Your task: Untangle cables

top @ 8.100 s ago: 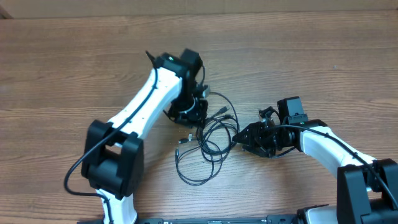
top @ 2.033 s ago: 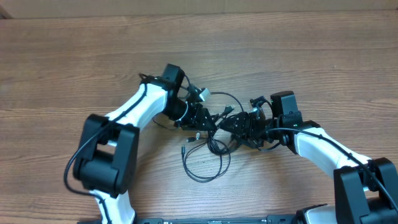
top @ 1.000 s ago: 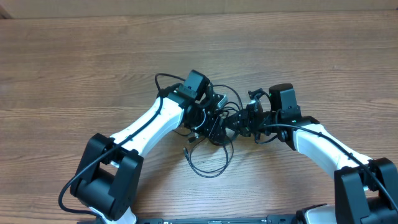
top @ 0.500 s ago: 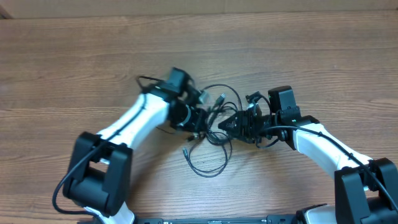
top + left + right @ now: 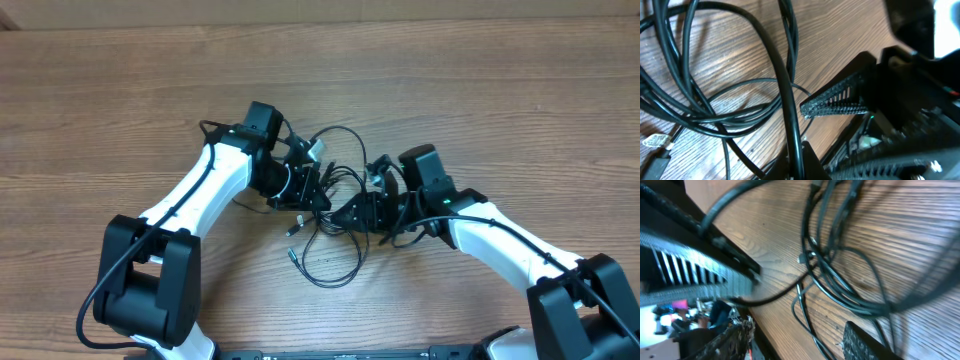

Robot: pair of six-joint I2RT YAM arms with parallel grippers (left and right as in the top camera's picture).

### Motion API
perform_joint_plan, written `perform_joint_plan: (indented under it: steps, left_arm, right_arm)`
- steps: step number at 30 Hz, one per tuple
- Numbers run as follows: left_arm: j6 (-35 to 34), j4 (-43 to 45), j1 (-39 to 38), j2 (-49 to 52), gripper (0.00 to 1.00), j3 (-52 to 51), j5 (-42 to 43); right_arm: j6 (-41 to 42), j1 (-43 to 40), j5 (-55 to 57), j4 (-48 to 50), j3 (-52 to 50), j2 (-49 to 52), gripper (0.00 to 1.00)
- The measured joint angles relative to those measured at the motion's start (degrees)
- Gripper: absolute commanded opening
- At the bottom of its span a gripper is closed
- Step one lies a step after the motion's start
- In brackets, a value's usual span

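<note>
Left end effector (image 5: 306, 190) closed, right (image 5: 352, 212) parted

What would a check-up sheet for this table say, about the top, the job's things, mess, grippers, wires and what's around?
Surface: wooden table, grain showing.
Job's things: cables, thin and black, tangled in loops between the two arms.
Clutter: nothing seen.
Grippers: left gripper shut, seemingly pinching a strand; right gripper open at the tangle, holding nothing.
Cables: thicker arm wires run along the arms.
Surroundings: pale strip past the far edge; too little to tell what it is.
</note>
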Motion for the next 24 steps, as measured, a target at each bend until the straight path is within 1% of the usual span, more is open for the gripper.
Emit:
perform_joint_plan:
  steps: [7, 9, 17, 24]
  left_arm:
    - [2.1, -2.1, 1.5, 0.0, 0.04, 0.0, -2.3]
    - [3.1, -2.8, 2.4, 0.0, 0.04, 0.0, -2.5]
    - [4.4, -3.1, 3.0, 0.0, 0.04, -0.2, -4.6]
    - [4.7, -4.2, 5.4, 0.0, 0.04, -0.3, -5.6]
  right_arm:
    - [-0.1, 2.6, 9.0, -0.5, 0.7, 0.0, 0.57]
    - [-0.2, 3.7, 11.5, 0.5, 0.7, 0.0, 0.55]
    - [-0.5, 11.3, 22.0, 6.6, 0.7, 0.2, 0.53]
    - [-0.5, 13.7, 26.2, 16.2, 0.7, 5.2, 0.52]
